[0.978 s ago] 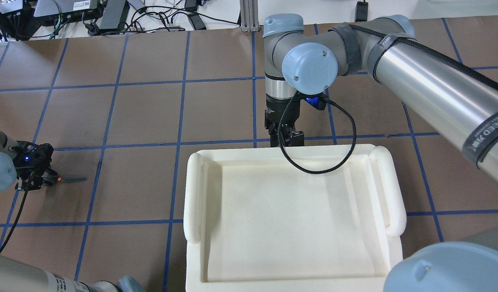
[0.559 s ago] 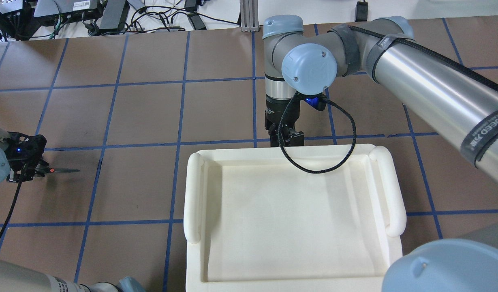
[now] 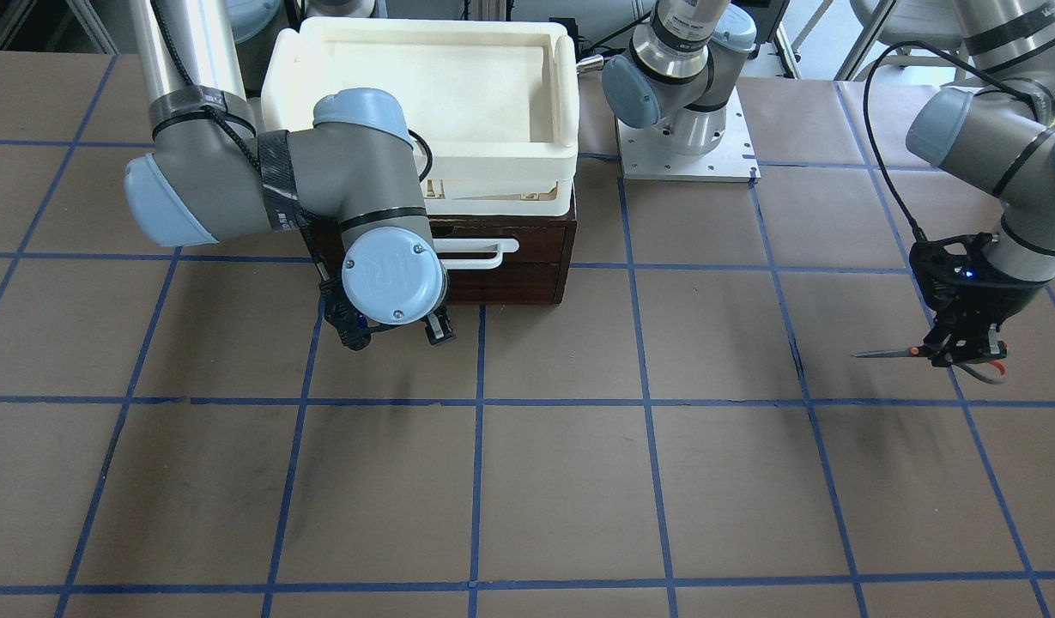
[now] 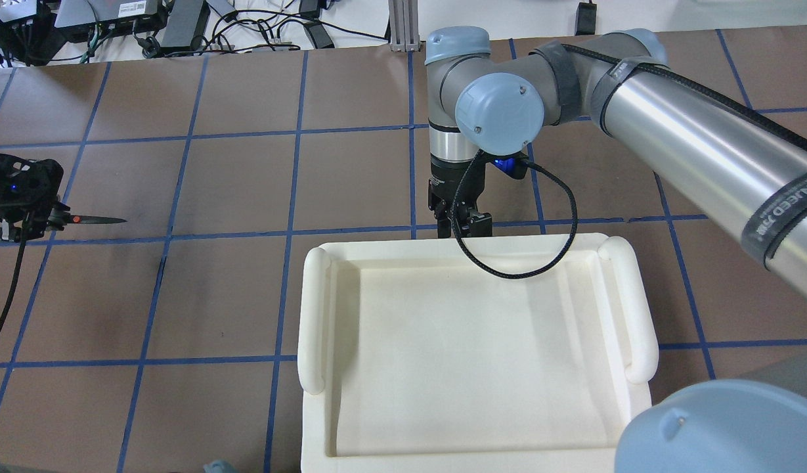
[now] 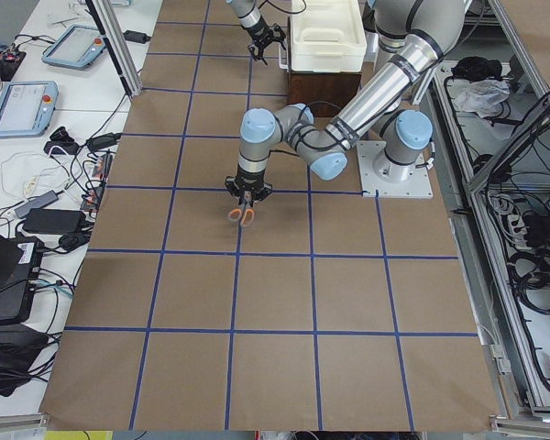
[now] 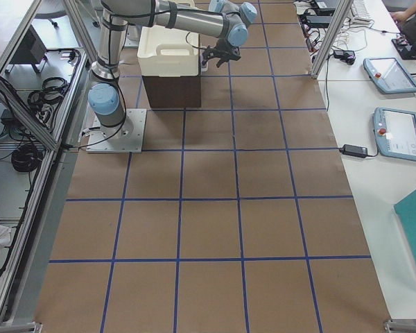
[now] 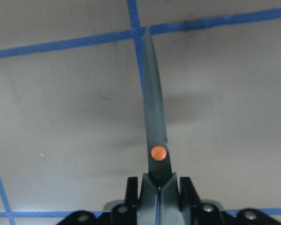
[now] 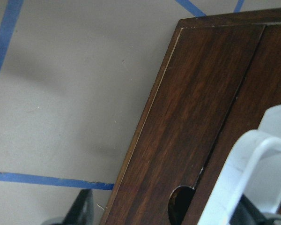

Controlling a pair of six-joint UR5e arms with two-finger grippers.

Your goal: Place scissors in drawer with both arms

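My left gripper (image 3: pixel 965 348) is shut on the scissors (image 3: pixel 909 351) near their orange pivot and holds them above the table at its left end. The dark blades point level toward the middle. The left wrist view shows the blade (image 7: pixel 154 117) sticking out from the shut fingers. The orange-lined loops (image 5: pixel 241 216) hang below the gripper. My right gripper (image 3: pixel 394 333) is open in front of the dark brown drawer (image 3: pixel 527 257), beside its white bar handle (image 3: pixel 471 251). The right wrist view shows the handle (image 8: pixel 253 173) close by and one finger (image 8: pixel 83 210). The drawer looks shut.
A white plastic tray (image 4: pixel 314 315) sits on top of the drawer cabinet and hides it in the overhead view. The left arm's base plate (image 3: pixel 686 146) stands beside the cabinet. Brown table paper with blue tape lines (image 4: pixel 288 164) spreads between the two grippers.
My left gripper has moved with the scissors in it, up and left in the overhead view. The right arm has barely moved.
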